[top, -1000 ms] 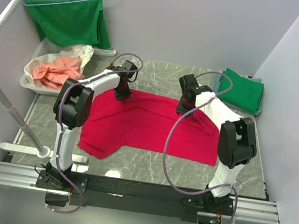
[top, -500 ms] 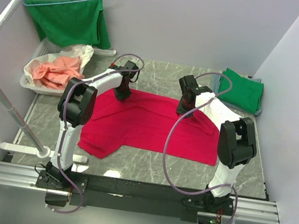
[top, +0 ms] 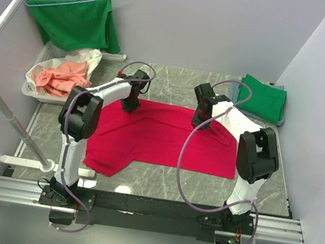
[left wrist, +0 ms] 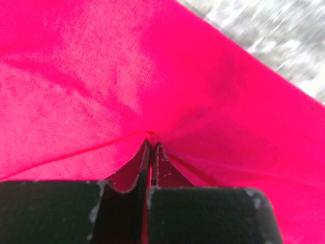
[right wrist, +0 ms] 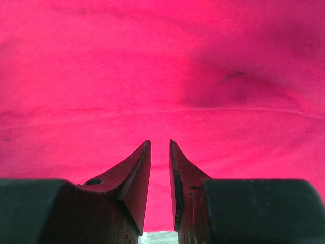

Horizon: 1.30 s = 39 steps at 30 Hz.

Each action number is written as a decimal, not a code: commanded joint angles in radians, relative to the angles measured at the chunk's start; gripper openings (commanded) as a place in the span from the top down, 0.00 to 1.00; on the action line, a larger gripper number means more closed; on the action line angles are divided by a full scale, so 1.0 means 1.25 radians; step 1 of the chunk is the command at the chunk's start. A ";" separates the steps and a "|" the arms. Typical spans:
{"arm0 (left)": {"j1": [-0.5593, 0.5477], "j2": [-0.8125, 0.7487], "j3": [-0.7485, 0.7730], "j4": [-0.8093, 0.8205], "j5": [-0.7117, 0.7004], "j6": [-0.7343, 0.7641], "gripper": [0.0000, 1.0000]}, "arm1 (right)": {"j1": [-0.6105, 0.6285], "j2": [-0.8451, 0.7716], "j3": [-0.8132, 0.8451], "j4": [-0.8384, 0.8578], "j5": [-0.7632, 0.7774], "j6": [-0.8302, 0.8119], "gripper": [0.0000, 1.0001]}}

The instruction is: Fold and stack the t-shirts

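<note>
Left gripper (left wrist: 151,140) now pinches red t-shirt (left wrist: 101,66), visible only in wrist view.

**Soft, even light; saturated wrist views**

The overhead view is bright, diffuse and sharp, with faint shadows. Up close the red t-shirt (left wrist: 91,76) glows oversaturated. The desk (left wrist: 284,35) corner in the left wrist view is blurred, and a dim patch shades the right one.

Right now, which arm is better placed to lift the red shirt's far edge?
Left. The left fingers are shut on a pinch of the red t-shirt at its far edge; the right fingers stand apart, no cloth bunched between them.
</note>
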 commanded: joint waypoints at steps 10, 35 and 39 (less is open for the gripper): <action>-0.085 -0.120 -0.069 -0.097 -0.085 -0.045 0.98 | 0.006 -0.034 -0.018 0.017 0.005 -0.002 0.72; -0.211 -0.241 -0.247 -0.070 0.002 -0.118 0.99 | 0.005 -0.043 -0.027 0.019 0.008 0.000 0.72; -0.231 -0.236 -0.254 -0.073 0.004 -0.126 0.90 | 0.005 -0.043 -0.028 0.021 0.004 -0.002 0.72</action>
